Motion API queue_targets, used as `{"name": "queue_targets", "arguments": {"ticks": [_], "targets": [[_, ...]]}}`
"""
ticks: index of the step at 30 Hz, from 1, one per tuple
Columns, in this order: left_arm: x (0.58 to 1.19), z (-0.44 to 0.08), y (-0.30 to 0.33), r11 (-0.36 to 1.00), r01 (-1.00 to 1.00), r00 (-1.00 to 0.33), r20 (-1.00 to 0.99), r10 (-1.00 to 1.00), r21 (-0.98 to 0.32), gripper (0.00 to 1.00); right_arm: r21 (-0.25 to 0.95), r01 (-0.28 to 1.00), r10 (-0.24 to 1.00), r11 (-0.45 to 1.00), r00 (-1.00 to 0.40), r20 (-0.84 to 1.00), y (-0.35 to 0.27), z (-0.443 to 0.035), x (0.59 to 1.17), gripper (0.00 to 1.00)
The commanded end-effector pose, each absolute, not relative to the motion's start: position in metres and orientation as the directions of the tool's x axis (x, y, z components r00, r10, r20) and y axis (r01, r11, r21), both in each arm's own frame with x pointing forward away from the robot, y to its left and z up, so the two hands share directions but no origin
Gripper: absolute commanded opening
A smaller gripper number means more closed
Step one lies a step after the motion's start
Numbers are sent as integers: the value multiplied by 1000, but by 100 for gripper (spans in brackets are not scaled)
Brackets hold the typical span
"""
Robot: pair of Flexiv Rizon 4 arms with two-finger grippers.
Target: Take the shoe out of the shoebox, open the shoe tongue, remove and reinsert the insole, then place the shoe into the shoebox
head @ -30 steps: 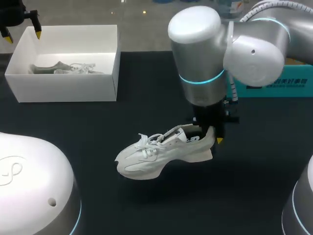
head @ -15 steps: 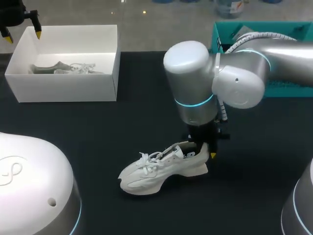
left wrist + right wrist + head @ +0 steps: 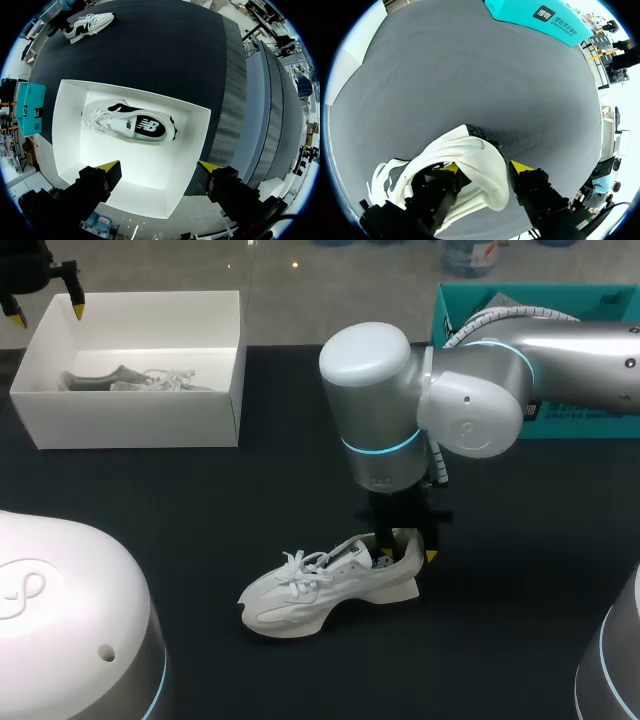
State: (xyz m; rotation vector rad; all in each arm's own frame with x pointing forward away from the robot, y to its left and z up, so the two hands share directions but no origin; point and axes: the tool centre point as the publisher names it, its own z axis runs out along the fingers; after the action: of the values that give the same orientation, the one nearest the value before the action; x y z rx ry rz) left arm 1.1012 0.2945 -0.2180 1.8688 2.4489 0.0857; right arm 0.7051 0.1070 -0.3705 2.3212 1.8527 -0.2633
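One white shoe (image 3: 300,592) stands on its sole on the black table (image 3: 200,500), low and a little right of centre in the head view. Its toe points to the frame's left and its laces lie loose over the tongue. The right gripper (image 3: 407,555) comes straight down on the heel. One yellow-tipped finger sits inside the shoe's opening and the other just behind the heel, so the two pinch the heel collar between them. The right wrist view shows the same hold, with the white heel filling the narrow gap in the right gripper (image 3: 485,167). The right arm (image 3: 470,400) enters from the frame's right and bends above the shoe.

At upper left the white shoebox (image 3: 130,425) stands open, with a second shoe (image 3: 135,378) standing on its sole inside. The left gripper (image 3: 47,312) hangs over the shoebox's far left corner, fingers spread wide and holding nothing. Its wrist view shows the second shoe (image 3: 130,122) ahead of those parted fingers. A teal box (image 3: 600,360) sits at upper right.
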Motion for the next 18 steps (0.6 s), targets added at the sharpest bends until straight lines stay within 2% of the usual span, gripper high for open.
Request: {"name": "queue_targets", "arguments": {"ticks": [1, 8, 15, 18], "targets": [[1101, -218, 295, 263, 962, -262, -13, 965, 80, 100, 62, 983, 963, -174, 183, -197, 97, -327, 695, 100], [1101, -218, 295, 263, 962, -262, -13, 965, 80, 100, 135, 991, 996, -21, 32, -80, 85, -283, 701, 100], [1101, -218, 295, 263, 962, -262, -13, 965, 80, 100, 240, 928, 941, 284, -318, 118, 58, -253, 705, 100], [1101, -218, 295, 263, 962, -262, -13, 965, 80, 100, 240, 928, 941, 284, -318, 118, 58, -253, 705, 100]]}}
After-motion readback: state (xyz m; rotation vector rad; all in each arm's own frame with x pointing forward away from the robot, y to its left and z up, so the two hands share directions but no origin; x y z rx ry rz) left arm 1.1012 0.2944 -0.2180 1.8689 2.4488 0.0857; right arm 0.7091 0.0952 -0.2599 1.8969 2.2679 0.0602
